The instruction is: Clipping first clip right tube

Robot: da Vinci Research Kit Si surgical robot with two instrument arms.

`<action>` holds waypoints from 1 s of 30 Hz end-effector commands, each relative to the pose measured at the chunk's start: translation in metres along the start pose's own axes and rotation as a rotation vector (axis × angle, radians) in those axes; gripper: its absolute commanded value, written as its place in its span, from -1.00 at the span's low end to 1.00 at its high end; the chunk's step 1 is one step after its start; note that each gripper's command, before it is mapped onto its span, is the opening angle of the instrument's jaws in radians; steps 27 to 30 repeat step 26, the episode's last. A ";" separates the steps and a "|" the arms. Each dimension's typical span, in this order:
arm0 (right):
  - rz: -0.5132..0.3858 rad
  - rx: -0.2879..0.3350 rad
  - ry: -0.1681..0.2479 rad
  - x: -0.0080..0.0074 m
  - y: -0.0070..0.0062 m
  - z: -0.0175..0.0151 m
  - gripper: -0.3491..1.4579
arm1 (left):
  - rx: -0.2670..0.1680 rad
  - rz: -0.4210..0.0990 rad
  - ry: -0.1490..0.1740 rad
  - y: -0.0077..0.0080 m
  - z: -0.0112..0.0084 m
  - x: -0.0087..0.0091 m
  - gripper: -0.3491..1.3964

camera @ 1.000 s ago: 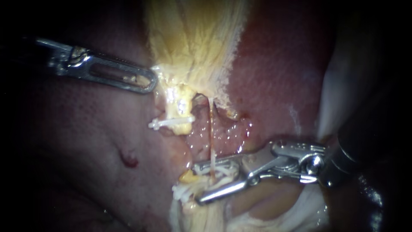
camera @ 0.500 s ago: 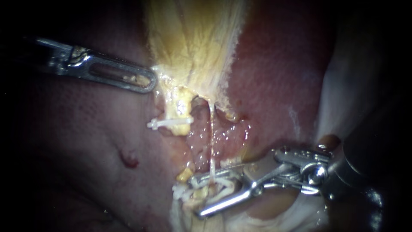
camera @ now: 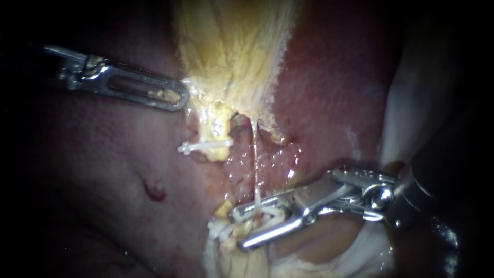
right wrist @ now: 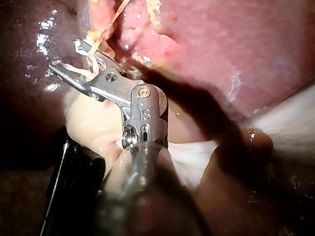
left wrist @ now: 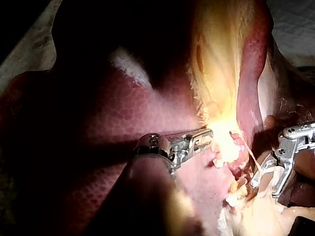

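1. Two instruments are at work. Our left instrument [camera: 179, 98] is clamped on the lower edge of the gallbladder [camera: 231, 46] (yellow tissue shows through the window of its jaw). It sits where it did half a second ago.
2. Our right instrument [camera: 236, 228] has risen a little along the right tube [camera: 254, 154] since then, judged against the liver [camera: 334, 92] behind it. The gap between its jaw tips has narrowed slightly.
3. Its jaws stand apart in a V, each bearing on one leg of the white loaded clip [camera: 272, 211] between them, so they grip that clip. The right tube, a thin pale strand hanging from the gallbladder, passes between the clip's legs near its lower end.
4. A second clip [camera: 205, 148] lies across the thicker, yellowish left tube [camera: 213, 128], just below the left instrument's tip and well apart from the right instrument.
5. Only the endoscope view shows the second clip plainly.
6. The left wrist view adds the broad liver surface with a pale patch and some cloth [left wrist: 295, 24] beyond it. Glare there washes out the gallbladder edge at the left instrument's tip.
7. The right wrist view gives the closest look at the right tube crossing the loaded clip, with pale tissue lying under the jaws.
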 end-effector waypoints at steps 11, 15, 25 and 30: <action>0.023 0.002 -0.002 -0.0001 -0.0002 -0.0004 -1.00 | 0.000 0.000 0.000 0.0001 0.0000 0.0000 -1.00; 0.023 0.003 -0.002 -0.0002 -0.0003 -0.0006 -1.00 | 0.000 0.000 0.000 0.0001 0.0000 0.0000 -1.00; 0.023 -0.004 -0.015 -0.0002 -0.0002 -0.0006 -1.00 | 0.000 0.000 0.000 0.0001 0.0000 0.0000 -1.00; 0.023 -0.004 -0.015 -0.0002 -0.0002 -0.0007 -1.00 | 0.000 0.000 0.000 0.0001 0.0000 0.0000 -1.00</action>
